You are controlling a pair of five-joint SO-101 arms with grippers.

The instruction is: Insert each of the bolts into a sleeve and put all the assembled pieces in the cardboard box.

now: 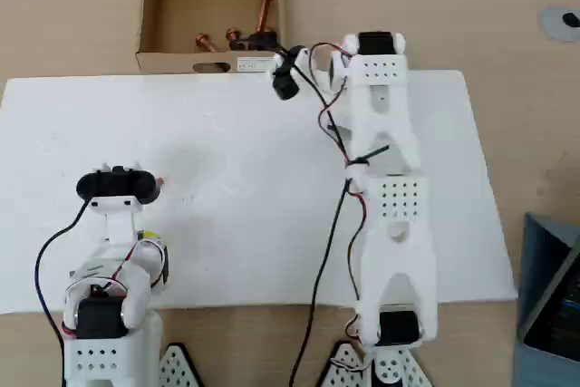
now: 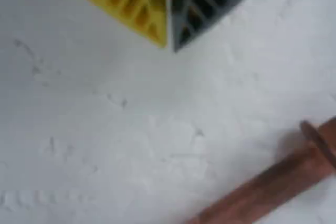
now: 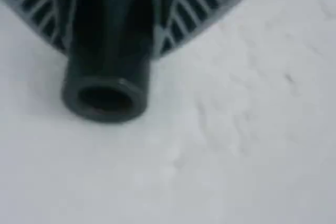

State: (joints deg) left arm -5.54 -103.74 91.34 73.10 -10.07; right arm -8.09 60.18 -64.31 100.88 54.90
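1. Right gripper (image 3: 113, 30) pinches a black sleeve (image 3: 107, 90) just below the cardboard box (image 1: 149, 6), top centre of the high view; the open bore probably awaits a bolt.
2. Left gripper (image 2: 169, 38), tips pressed together and empty, is at mid-left. The copper bolt (image 2: 273, 184) lies just beside it on the white mat (image 1: 227, 224), probably next.

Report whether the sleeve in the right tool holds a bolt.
Empty: the sleeve shows an open, hollow bore in the right wrist view; one bolt lies loose on the white sheet.
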